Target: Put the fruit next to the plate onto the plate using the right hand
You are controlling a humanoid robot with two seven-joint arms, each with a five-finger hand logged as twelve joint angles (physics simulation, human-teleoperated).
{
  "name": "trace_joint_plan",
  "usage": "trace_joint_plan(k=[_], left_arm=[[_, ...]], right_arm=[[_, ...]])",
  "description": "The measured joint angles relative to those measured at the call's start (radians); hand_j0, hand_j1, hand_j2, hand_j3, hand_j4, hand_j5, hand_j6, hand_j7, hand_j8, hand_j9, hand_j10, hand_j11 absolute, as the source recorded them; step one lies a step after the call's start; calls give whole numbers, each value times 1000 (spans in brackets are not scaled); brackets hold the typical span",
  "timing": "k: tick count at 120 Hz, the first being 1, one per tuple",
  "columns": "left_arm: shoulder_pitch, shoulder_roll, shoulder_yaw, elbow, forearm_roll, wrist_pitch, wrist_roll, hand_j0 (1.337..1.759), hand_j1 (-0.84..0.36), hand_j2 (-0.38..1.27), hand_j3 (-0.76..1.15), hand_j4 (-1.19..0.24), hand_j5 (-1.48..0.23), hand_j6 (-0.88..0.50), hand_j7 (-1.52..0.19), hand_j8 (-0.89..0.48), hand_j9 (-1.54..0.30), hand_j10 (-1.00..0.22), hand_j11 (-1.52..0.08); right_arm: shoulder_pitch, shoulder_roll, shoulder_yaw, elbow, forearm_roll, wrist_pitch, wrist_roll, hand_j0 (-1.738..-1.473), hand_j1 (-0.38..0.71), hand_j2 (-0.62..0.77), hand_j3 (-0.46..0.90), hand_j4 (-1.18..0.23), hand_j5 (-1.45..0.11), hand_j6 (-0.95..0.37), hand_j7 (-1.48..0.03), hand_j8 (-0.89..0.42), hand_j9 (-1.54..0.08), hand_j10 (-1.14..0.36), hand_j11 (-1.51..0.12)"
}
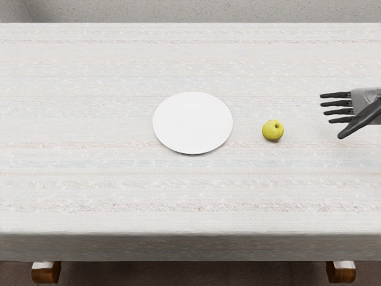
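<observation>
A small yellow-green apple [273,130] lies on the tablecloth just right of a round white plate [192,123], a short gap apart from its rim. Nothing lies on the plate. My right hand [339,116] comes in from the right edge, dark grey, with its fingers spread and pointing left toward the apple. It hovers well to the right of the fruit, holding nothing. The left arm does not show.
The table is covered by a pale striped cloth [119,179] reaching the front edge. Two wooden legs [45,271] show below the front corners.
</observation>
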Motion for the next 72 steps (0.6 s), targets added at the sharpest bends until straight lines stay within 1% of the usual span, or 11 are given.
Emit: trace_joint_plan(k=[22,26,31,36,43,48,53,61,72], left_arm=[[2,0,0,0,0,0,0,1658,343,1,0,-6,-7,-6,-7,-6,-7,-5,-7],[2,0,0,0,0,0,0,1658,343,1,0,-6,-7,-6,-7,-6,-7,-6,-7],[3,0,0,0,0,0,0,1658,343,1,0,-6,-7,-6,-7,-6,-7,-5,-7],[3,0,0,0,0,0,0,1658,343,1,0,-6,-7,-6,-7,-6,-7,-5,-7],[3,0,0,0,0,0,0,1658,343,1,0,-6,-7,-6,-7,-6,-7,-6,-7],[3,0,1,0,0,0,0,1658,343,1,0,-6,-7,-6,-7,-6,-7,-6,-7],[3,0,1,0,0,0,0,1658,343,1,0,-6,-7,-6,-7,-6,-7,-6,-7],[6,0,1,0,0,0,0,1658,343,1,0,-6,-7,-6,-7,-6,-7,-6,-7],[6,0,0,0,0,0,0,1658,343,1,0,-5,-7,-6,-7,-6,-7,-5,-7]], right_arm=[[3,-10,6,-6,-8,0,1,-1658,-349,0,0,-1,0,0,0,0,0,0,0],[8,-15,8,-7,-46,0,3,-1658,-349,0,0,0,0,0,0,0,0,0,0],[27,-15,11,1,-134,0,10,-1658,-349,0,0,0,0,0,0,0,0,0,0],[46,-15,13,52,-241,-36,23,-1658,-349,0,0,0,0,0,0,0,0,0,0],[64,-18,13,187,-397,-181,34,-1658,-349,0,0,-1,0,-1,0,-1,0,0,0],[65,-19,11,274,-467,-297,39,-1658,-349,0,0,-1,0,-2,0,-1,0,-1,0],[56,-18,11,337,-514,-393,44,-1658,-349,0,0,-2,0,-2,0,-2,0,-1,0],[32,-5,12,397,-549,-520,53,-1658,-349,0,0,-2,0,-3,0,-3,0,-2,0],[-15,15,12,435,-547,-635,96,-1658,-349,0,0,-3,0,-4,0,-3,0,-2,0]])
